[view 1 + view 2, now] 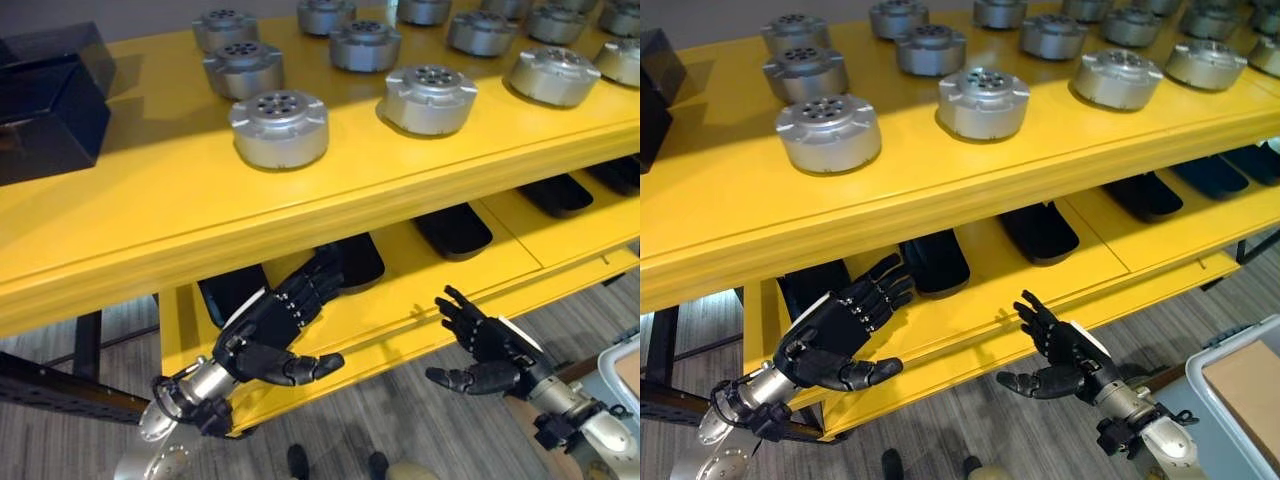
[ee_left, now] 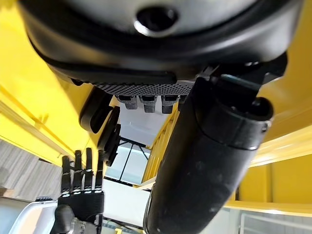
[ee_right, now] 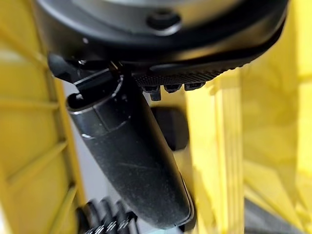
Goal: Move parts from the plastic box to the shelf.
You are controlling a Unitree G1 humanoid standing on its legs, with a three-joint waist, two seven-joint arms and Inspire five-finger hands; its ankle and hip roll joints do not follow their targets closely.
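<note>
A yellow two-tier metal shelf (image 1: 150,215) fills most of the frame, and its top deck carries rows of round silver-grey machined metal parts (image 1: 279,127) with holes in their top faces — they run from the centre to the upper right. At the upper left edge sits a dark blue-black box (image 1: 45,105). Flat black trays (image 1: 453,230) lie along the lower deck, under the top one.

In the lower left, the left hand (image 1: 262,340) reaches up toward the lower deck's front edge, its fingers straight and spread, thumb out, holding nothing. In the lower right, the right hand (image 1: 487,350) hovers in front of the same edge, fingers likewise extended and apart — empty too. A pale plastic box (image 1: 1240,400) shows at the lower right corner, over grey wood-pattern floor (image 1: 400,430).
</note>
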